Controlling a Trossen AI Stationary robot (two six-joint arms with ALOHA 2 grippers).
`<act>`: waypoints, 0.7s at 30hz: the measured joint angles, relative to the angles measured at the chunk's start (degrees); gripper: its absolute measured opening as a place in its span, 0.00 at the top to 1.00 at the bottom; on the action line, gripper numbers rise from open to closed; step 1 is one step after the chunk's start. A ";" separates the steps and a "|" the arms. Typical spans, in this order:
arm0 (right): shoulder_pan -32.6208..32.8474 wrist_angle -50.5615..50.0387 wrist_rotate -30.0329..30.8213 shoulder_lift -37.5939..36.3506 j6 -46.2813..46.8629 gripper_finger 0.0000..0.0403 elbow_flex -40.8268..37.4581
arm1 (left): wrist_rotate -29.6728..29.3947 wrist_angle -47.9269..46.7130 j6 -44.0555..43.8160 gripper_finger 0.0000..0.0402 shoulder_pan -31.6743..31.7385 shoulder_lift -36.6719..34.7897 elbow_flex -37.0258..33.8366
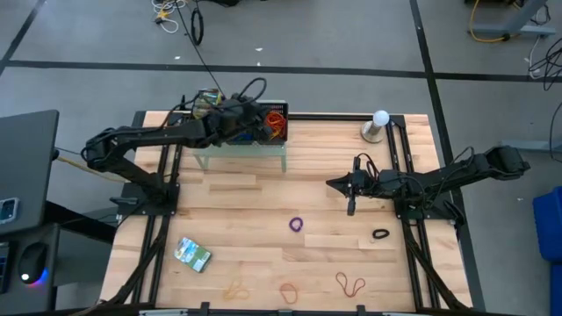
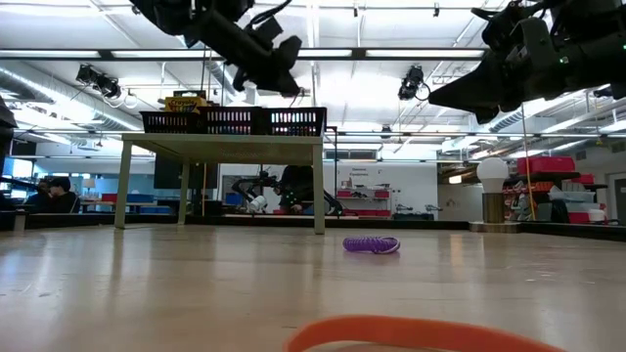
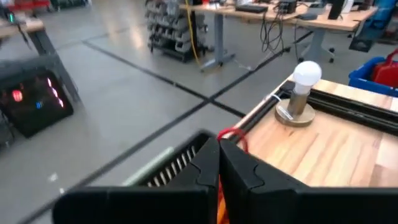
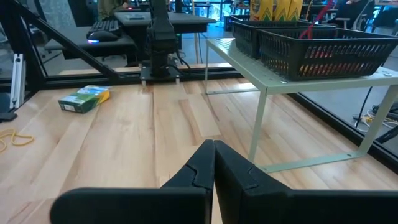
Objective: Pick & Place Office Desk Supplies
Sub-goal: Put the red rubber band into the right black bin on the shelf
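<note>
Both end effectors are closed: left [image 1: 263, 123] holding a red band over wire-mesh trays [image 1: 276, 123], right [image 1: 352, 204] empty above smooth wood planks [image 1: 263, 237].

3 black mesh trays [image 4: 323, 46] sit on a pale-green shelf [image 4: 267, 78]; a bulb [image 1: 380, 118] stands nearby.

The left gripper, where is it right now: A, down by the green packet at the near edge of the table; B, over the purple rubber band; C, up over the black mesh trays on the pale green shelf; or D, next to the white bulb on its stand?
C: in the high view the left gripper sits over the black mesh trays on the pale green shelf, far from the green packet, bulb and purple rubber band.
</note>
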 joint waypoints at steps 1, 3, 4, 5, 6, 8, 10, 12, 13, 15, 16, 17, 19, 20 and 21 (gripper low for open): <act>0.00 0.02 0.00 0.00 -0.02 0.97 0.00 | -0.07 -0.68 -0.93 0.96 -0.01 0.03 0.00; 0.00 0.03 -0.04 0.00 -0.17 0.97 0.00 | -0.18 -3.16 -2.53 0.93 0.04 0.03 0.41; 0.00 0.04 -0.15 0.00 -0.17 0.97 0.00 | -0.23 -5.16 -3.10 0.91 0.04 0.04 1.09; 0.00 0.04 -0.20 0.00 -0.17 0.97 0.00 | -0.28 -7.76 -3.29 0.89 0.04 0.05 2.08; 0.00 0.04 -0.20 0.00 -0.17 0.97 0.00 | -0.36 -10.53 -3.35 0.87 0.04 0.05 3.38; -0.01 0.04 -0.19 0.00 -0.17 0.97 0.00 | -0.43 -16.21 -3.37 0.84 0.02 0.19 6.44; 0.00 0.04 -0.18 0.00 -0.17 0.97 0.00 | -0.02 -22.57 -3.37 0.80 0.04 0.78 9.94; 0.00 0.07 -0.18 0.00 -0.17 0.97 0.00 | 1.51 -29.72 -3.42 0.77 0.52 1.80 13.60; -0.01 0.09 -0.18 0.00 -0.17 0.97 0.00 | 2.85 -32.35 -3.58 0.75 0.81 2.30 15.53; -0.01 0.53 -0.18 0.00 -0.17 0.97 0.00 | 4.55 -38.07 -4.34 0.72 1.52 3.57 19.25; -0.04 0.69 -0.16 0.00 -0.17 0.97 0.00 | 5.27 -39.98 -4.33 0.71 1.67 4.34 20.87; -0.12 0.67 -0.16 0.00 -0.17 0.97 0.00 | 5.45 -41.66 -4.26 0.69 1.93 5.34 22.45; -0.13 0.87 -0.16 0.00 -0.15 0.97 0.00 | 5.48 -45.08 -3.82 0.66 1.97 7.13 25.32; -0.13 0.93 -0.16 0.00 -0.15 0.97 0.00 | 5.49 -45.86 -3.59 0.65 1.95 8.04 26.81; -0.11 1.01 -0.16 0.00 -0.15 0.97 0.00 | 5.67 -46.01 -3.24 0.64 1.92 8.74 28.26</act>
